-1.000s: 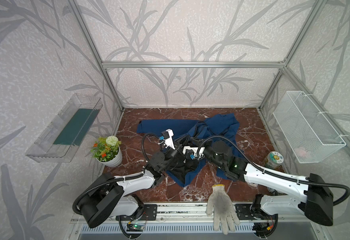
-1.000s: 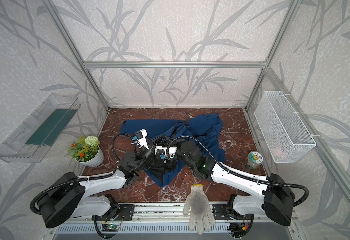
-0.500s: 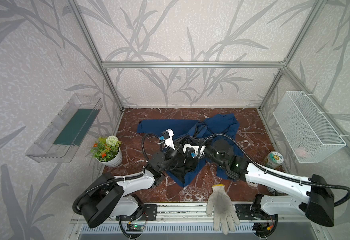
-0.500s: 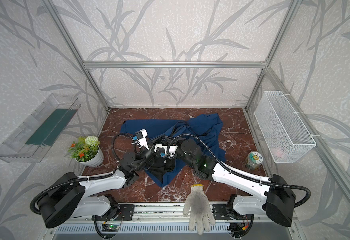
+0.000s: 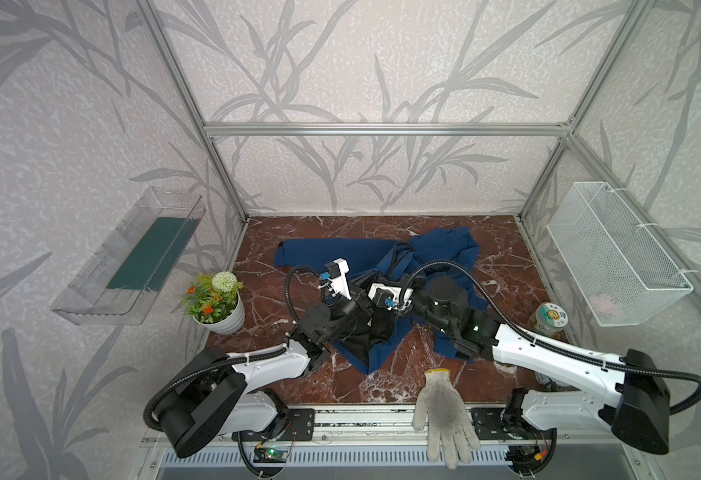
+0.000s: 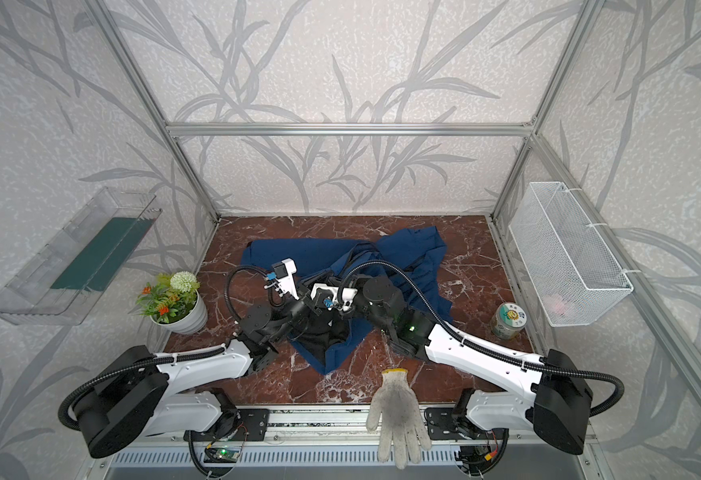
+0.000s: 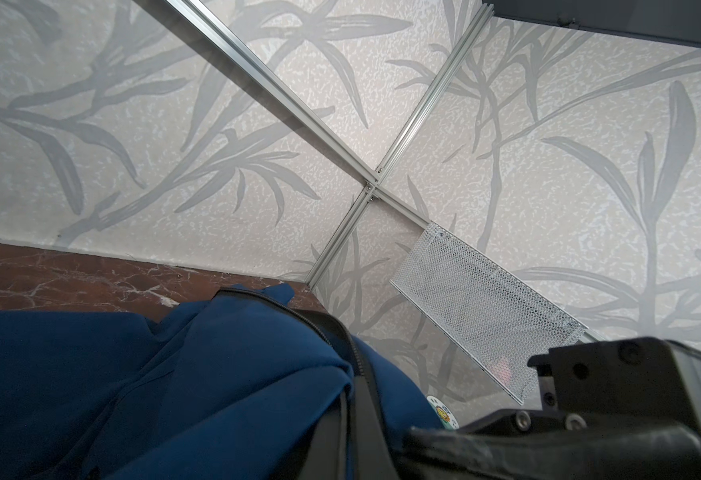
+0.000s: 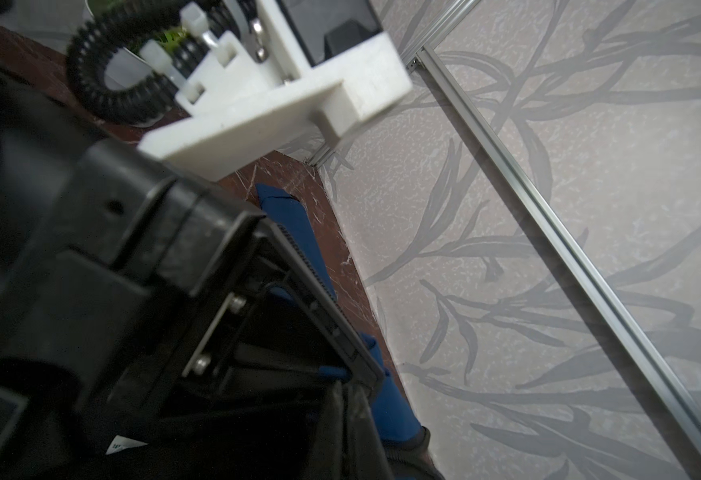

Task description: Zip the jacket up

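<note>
The right claw [image 5: 383, 311] has just squeezed together beside the already squeezed left claw [image 5: 359, 309], so both seem to grip the jacket [image 5: 340, 253].

White glove [image 5: 444, 415] at front edge — flower pot [image 5: 220, 316] left, jar [image 5: 548, 320] right; wire basket [image 5: 615, 257], clear tray [image 5: 132, 257] on walls.

One jacket [image 5: 328, 253], one glove [image 5: 444, 411], one potted plant [image 5: 216, 297], one jar [image 5: 550, 318], one basket [image 5: 631, 266], one tray [image 5: 91, 291], two arms [image 5: 265, 365] [image 5: 548, 357]
</note>
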{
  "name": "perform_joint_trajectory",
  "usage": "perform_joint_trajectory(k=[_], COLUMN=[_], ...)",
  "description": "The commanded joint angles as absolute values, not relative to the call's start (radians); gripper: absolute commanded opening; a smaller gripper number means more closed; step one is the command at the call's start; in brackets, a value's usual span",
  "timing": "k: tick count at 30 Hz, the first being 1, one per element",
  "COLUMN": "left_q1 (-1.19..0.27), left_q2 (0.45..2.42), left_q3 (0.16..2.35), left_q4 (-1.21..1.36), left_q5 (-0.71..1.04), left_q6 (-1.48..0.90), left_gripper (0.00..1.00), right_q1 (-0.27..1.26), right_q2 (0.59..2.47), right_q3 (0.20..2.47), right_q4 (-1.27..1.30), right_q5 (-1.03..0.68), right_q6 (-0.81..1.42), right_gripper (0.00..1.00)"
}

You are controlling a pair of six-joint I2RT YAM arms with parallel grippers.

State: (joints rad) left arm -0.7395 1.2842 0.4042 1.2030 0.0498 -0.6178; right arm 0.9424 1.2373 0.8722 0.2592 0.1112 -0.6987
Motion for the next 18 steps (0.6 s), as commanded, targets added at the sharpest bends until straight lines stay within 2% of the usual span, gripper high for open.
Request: perform_joint_trajectory(k=[1, 18], left_q1=[-0.742, -0.742], left_q2=[1.260, 1.230], left_q3=[0.419, 0.408], left_q4=[1.210, 1.180], left_q5=[0.052, 0.039], left_q6=[-0.598, -0.567], left_gripper=[0.00, 0.00], right_q1=[0.914, 0.774], right_q2=[1.206, 1.177], right_q3=[0.899, 0.856], right_q4=[0.253, 0.309], right_q5=[0.058, -0.058], right_q6=[-0.530, 0.054], right_gripper=[0.00, 0.00])
